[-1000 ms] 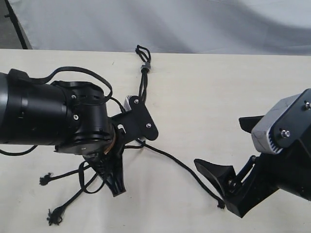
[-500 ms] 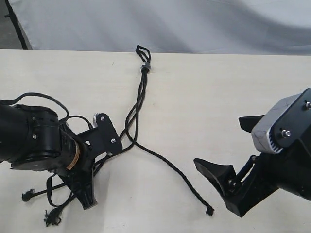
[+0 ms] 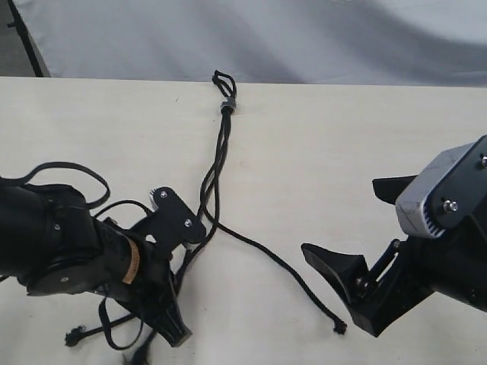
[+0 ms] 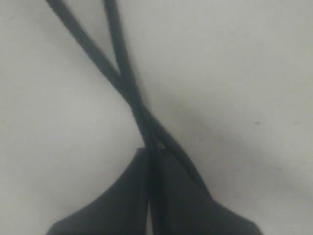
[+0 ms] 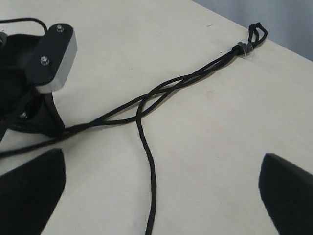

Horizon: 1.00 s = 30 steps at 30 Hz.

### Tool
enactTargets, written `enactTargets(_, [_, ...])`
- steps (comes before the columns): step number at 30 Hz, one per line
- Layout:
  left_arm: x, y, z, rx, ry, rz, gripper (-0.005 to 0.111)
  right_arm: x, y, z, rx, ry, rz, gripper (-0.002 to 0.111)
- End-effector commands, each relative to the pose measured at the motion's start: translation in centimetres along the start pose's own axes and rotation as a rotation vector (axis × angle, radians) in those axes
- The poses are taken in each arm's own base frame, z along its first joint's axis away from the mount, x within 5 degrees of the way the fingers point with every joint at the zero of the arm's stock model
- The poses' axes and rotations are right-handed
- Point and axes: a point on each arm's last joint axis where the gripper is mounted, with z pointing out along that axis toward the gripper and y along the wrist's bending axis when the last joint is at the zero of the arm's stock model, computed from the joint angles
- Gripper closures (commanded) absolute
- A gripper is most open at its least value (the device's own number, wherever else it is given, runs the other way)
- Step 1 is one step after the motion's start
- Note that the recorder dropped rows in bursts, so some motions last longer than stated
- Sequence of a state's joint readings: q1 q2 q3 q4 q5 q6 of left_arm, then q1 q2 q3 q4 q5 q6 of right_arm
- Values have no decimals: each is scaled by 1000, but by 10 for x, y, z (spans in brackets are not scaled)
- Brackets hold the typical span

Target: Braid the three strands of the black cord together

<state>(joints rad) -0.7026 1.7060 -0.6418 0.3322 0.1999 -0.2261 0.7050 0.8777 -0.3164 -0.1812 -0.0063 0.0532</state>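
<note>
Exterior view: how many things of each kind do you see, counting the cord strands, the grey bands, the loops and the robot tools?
strands: 3
grey band: 1
loop: 1
tools: 2 (left tool, right tool)
Total: 7

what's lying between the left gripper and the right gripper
One loose strand of the black cord, lying across the bare table between the shut left gripper and the open right gripper. The exterior view shows it best.

Black cord [image 5: 195, 77] unbraided; three strands [image 5: 150, 161] loosely crossed, splayed apart.
</note>
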Motion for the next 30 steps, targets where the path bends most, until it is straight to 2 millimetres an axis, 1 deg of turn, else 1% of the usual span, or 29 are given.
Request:
enactTargets(1, [-12, -26, -4, 32, -17, 125, 105, -1, -1, 0, 3, -20, 2, 4])
enactTargets(3, [-15, -24, -5, 9, -21, 252, 105, -1, -1, 0, 3, -20, 2, 4])
enactTargets(5, [-17, -17, -5, -16, -29, 305, 105, -1, -1, 0, 3, -19, 2, 4])
enactTargets(11, [-13, 17, -2, -60, -12, 193, 105, -1, -1, 0, 3, -17, 2, 4])
enactTargets(13, [-10, 24, -2, -69, -5, 162, 105, -1, -1, 0, 3, -17, 2, 4])
enactTargets(17, [-1, 29, 2, -58, -24, 140, 105, -1, -1, 0, 3, -17, 2, 4])
enactTargets(22, [14, 28, 4, -50, 18, 102, 105, -1, -1, 0, 3, -17, 2, 4])
enactTargets(30, [15, 28, 5, -47, 17, 88, 105, -1, -1, 0, 3, -17, 8, 4])
